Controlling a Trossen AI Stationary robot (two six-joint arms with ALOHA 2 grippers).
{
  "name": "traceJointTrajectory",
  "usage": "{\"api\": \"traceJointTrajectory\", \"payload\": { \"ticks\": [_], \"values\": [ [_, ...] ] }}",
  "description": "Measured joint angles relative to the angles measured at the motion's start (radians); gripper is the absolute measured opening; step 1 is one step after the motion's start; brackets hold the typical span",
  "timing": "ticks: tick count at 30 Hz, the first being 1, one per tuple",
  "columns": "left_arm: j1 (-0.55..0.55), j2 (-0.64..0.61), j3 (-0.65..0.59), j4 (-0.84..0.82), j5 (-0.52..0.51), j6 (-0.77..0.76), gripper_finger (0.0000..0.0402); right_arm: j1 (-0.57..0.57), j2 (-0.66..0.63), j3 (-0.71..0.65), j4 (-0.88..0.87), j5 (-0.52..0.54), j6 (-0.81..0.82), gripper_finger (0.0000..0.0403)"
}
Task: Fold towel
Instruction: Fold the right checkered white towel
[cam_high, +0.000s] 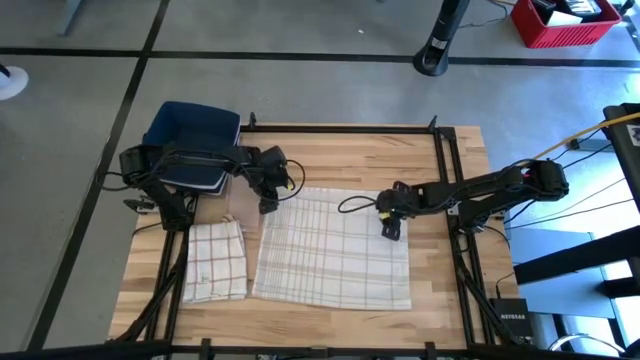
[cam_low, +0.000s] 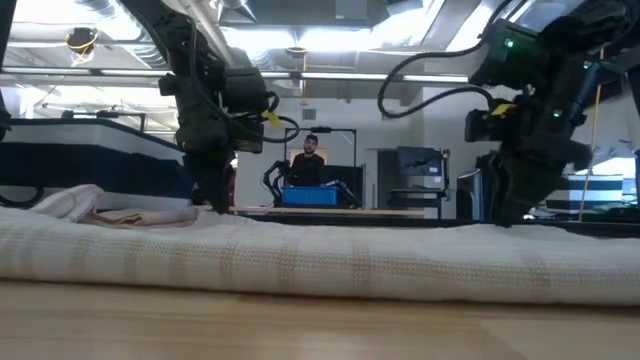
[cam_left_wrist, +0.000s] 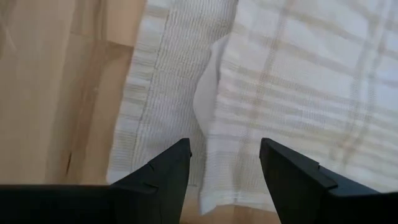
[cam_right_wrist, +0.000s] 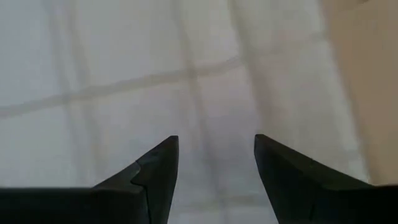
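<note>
A white towel with thin brown checks lies folded over on the wooden table. My left gripper stands open over the towel's far left corner, pointing steeply down. In its wrist view the fingers straddle a raised crease beside the hem. My right gripper stands open over the far right corner, with flat cloth between its fingers. In the low view both grippers, the left and the right, reach down to the towel's surface. My left gripper comes at the far left corner from above, fingers apart; whether the fingertips touch the cloth cannot be told. My right gripper comes at the far right corner from above, fingers apart, and whether it touches the cloth cannot be told either.
A second, folded checked towel lies at the table's left. A dark blue bin stands at the far left corner. A black frame runs along the table's edges. A person shows in the room beyond.
</note>
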Motion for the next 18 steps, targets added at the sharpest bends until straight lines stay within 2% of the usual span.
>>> {"api": "traceJointTrajectory", "payload": {
  "ticks": [4,7,10,15,18],
  "values": [
    [0.000,0.000,0.000,0.004,0.000,0.003,0.0185,0.000,0.000,0.000,0.036,0.134,0.020,0.0211],
    [0.000,0.000,0.000,0.014,0.000,0.004,0.0185,0.000,0.003,0.000,0.097,0.165,0.028,0.0211],
    [0.000,0.000,0.000,0.015,-0.001,0.004,0.0185,-0.015,0.005,0.016,0.094,0.140,-0.048,0.0211],
    [0.000,0.000,0.000,0.029,-0.002,0.004,0.0185,-0.103,-0.073,0.077,-0.174,0.104,-0.123,0.0188],
    [-0.001,0.000,0.000,0.027,-0.002,0.000,0.0185,-0.171,-0.135,0.060,-0.191,-0.022,-0.148,0.0169]
  ]
}}
